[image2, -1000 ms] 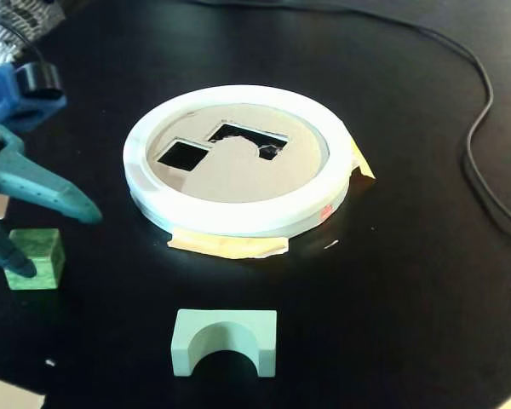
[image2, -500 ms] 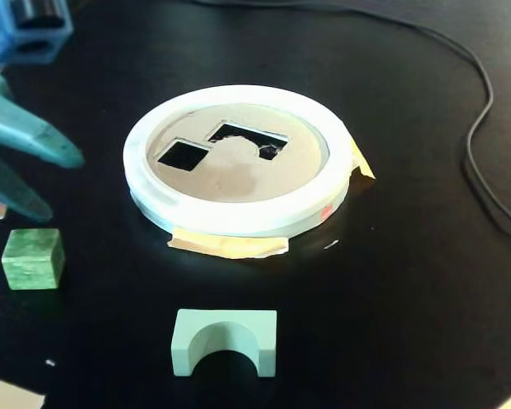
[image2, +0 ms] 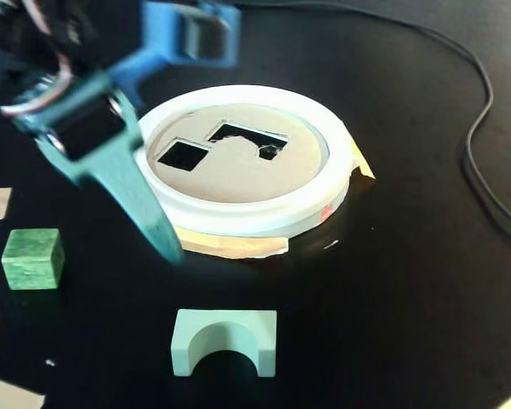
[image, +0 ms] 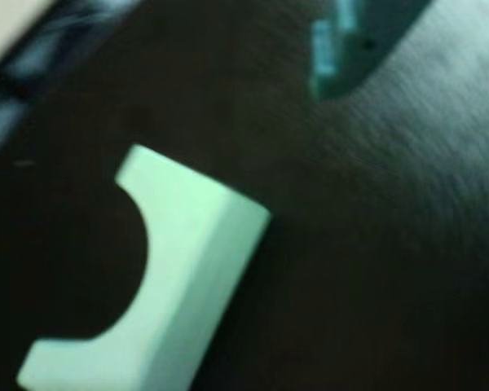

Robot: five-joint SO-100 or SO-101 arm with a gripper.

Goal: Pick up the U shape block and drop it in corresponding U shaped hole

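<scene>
My gripper (image2: 157, 234) hung tilted, its teal finger (image2: 132, 192) pointing down and rightward in the fixed view, with nothing between the jaws (the second finger's spread was too blurred to judge).

Hobby bench: black tabletop (image2: 409, 324), cable (image2: 477, 128)

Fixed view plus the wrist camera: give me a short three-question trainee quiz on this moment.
1. True or false: the pale green arch block already sits inside the white ring.
2. How many holes show in the cardboard lid inside the ring?
3. In the fixed view, the dark green cube lies where? A) left of the arch block, B) on the lid, C) right of the ring.

Key: 1 false, it lies on the black table, apart from the gripper. 2 two: a square and an arch shape. 3 A.
</scene>
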